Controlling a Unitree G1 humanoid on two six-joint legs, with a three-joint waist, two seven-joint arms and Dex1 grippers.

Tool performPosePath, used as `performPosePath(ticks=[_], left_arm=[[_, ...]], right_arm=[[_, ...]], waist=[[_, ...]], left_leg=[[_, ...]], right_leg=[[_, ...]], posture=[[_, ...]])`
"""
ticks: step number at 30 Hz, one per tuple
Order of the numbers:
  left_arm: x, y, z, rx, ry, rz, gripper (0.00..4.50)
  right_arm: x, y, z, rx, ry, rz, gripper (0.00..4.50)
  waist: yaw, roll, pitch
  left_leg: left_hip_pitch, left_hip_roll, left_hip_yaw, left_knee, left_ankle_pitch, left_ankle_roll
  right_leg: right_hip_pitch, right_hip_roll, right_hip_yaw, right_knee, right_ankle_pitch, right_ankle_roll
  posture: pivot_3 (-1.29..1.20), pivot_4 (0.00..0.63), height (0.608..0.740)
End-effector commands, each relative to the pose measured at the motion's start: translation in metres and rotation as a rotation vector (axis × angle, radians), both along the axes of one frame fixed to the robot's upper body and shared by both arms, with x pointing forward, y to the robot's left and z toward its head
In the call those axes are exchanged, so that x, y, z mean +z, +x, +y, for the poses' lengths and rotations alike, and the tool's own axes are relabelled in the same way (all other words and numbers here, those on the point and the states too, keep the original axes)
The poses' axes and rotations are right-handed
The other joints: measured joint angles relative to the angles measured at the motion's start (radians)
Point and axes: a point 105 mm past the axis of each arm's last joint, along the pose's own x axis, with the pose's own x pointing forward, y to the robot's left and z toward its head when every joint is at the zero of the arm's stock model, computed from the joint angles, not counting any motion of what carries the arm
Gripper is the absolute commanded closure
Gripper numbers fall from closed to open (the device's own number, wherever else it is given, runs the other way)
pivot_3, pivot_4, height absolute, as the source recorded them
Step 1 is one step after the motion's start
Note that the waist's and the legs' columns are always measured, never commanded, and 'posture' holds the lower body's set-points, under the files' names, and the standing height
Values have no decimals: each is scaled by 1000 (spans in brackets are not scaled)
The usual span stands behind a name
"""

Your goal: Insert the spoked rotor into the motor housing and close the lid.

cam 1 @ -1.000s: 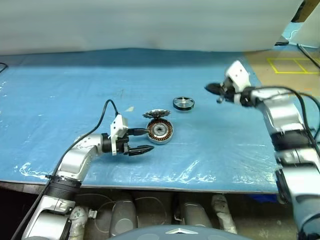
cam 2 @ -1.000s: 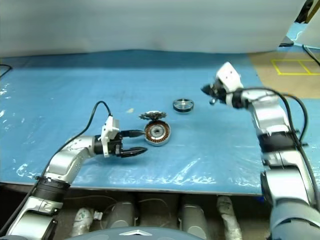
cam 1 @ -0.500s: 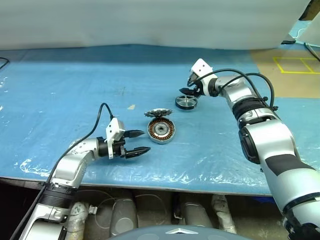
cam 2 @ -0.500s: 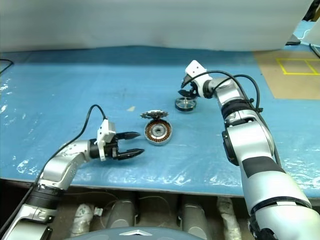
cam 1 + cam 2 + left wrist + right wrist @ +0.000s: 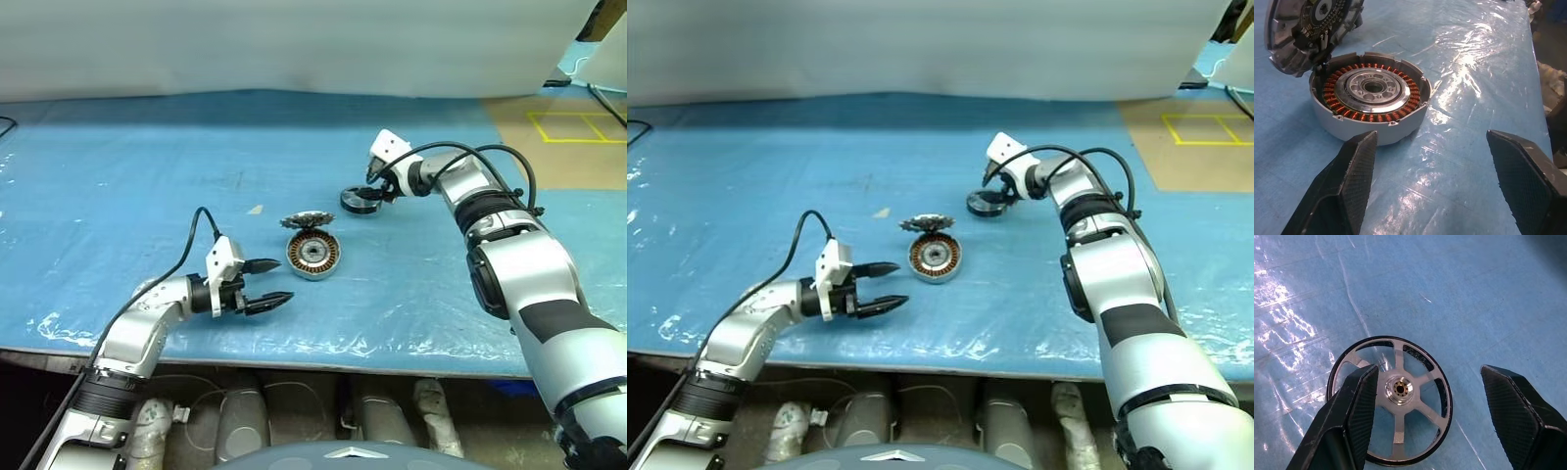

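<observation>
- Spoked rotor (image 5: 1391,400) lies flat on the blue plastic-covered table (image 5: 118,176), toward the far right part of the sheet, its black rim and silver spokes facing up
- Motor housing (image 5: 313,256) sits near the middle of the table, closer to the front edge than the rotor, copper windings ringing a silver hub
- Lid (image 5: 306,221) stands tilted at the housing's far side, its toothed edge raised; in the left wrist view it leans up from the housing's rim
- The sheet is glossy and wrinkled, with bright glare along the front edge; a pale curtain (image 5: 294,44) hangs behind the far edge
- At the table's far right a brown patch of the table top carries yellow tape lines
- A small pale scrap (image 5: 255,210) lies on the sheet to the left of the lid
- Right gripper (image 5: 991,188) reaches out over the rotor, angled down toward it; its two black fingers (image 5: 1352,416) are spread wide with one over the wheel and the other outside it, and whether they touch the rim cannot be told
- Left gripper (image 5: 272,284) hangs low near the front edge, pointing sideways toward the housing and just short of it; its fingers (image 5: 1347,186) are parted wide and hold nothing
</observation>
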Motion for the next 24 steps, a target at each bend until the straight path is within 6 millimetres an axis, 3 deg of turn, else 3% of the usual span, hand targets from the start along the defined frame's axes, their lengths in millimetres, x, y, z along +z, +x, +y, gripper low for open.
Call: performPosePath(ticks=[1, 7, 20, 24], left_arm=[[9, -1, -2, -16, -7, -38, 759], [8, 0, -1, -18, -2, -39, 759], [4, -2, -4, -28, -3, -39, 759], [8, -2, -6, -33, -5, -42, 759]], right_arm=[[-2, -1, 1, 13, -19, -1, 1040], [-11, -6, 9, 66, -41, 31, 1040], [-27, -11, 5, 85, -102, 66, 1040], [-29, -12, 6, 93, -100, 66, 1979]], waist=[[0, 0, 0], [0, 0, 0], [0, 0, 0], [1, 0, 0]], left_leg=[[0, 0, 0, 0, 0, 0], [0, 0, 0, 0, 0, 0], [1, 0, 0, 0, 0, 0], [1, 0, 0, 0, 0, 0]], right_leg=[[0, 0, 0, 0, 0, 0], [0, 0, 0, 0, 0, 0], [0, 0, 0, 0, 0, 0], [1, 0, 0, 0, 0, 0]], posture=[[0, 150, 740], [0, 150, 740], [0, 150, 740], [0, 150, 740]])
